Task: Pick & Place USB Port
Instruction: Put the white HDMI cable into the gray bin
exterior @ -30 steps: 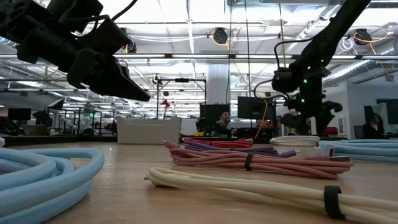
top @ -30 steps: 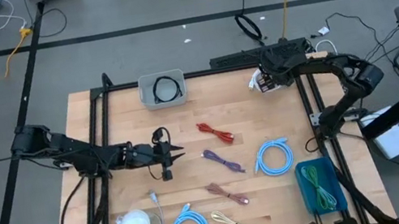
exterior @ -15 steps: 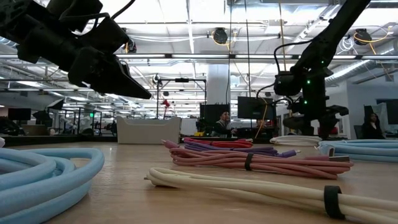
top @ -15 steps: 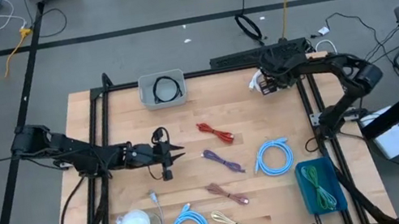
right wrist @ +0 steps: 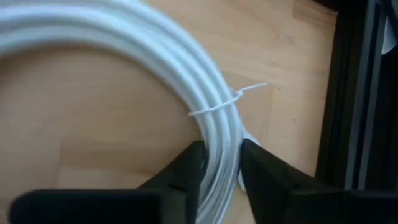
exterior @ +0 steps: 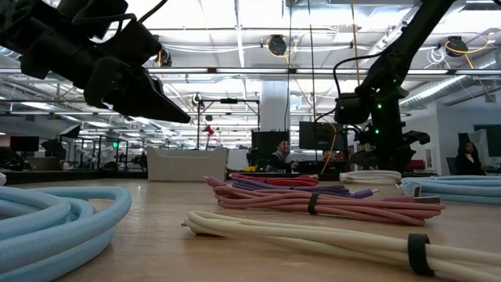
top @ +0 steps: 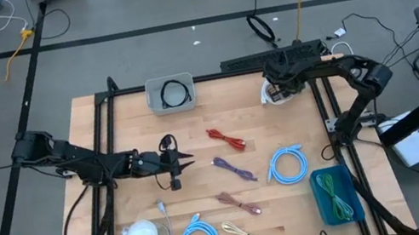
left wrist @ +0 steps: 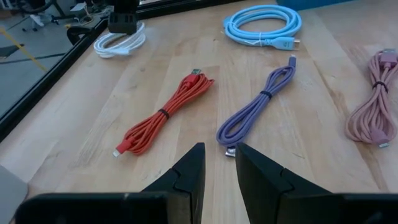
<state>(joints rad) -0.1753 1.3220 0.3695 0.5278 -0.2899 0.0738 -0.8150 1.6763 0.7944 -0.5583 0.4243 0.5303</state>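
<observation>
right wrist view: right gripper point(right wrist: 221, 163) pinched onto white cable coil point(right wrist: 155, 56), strands between both fingers; left gripper point(left wrist: 217, 168) nearly shut, empty.

The right gripper point(right wrist: 217, 168) now sits lower than a second ago, its fingers point(right wrist: 186, 171) drawn in around the white cable coil point(right wrist: 124, 37).

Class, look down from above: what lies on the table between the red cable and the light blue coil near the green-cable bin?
In the high view, the purple cable lies between the red cable and the light blue coil.
</observation>
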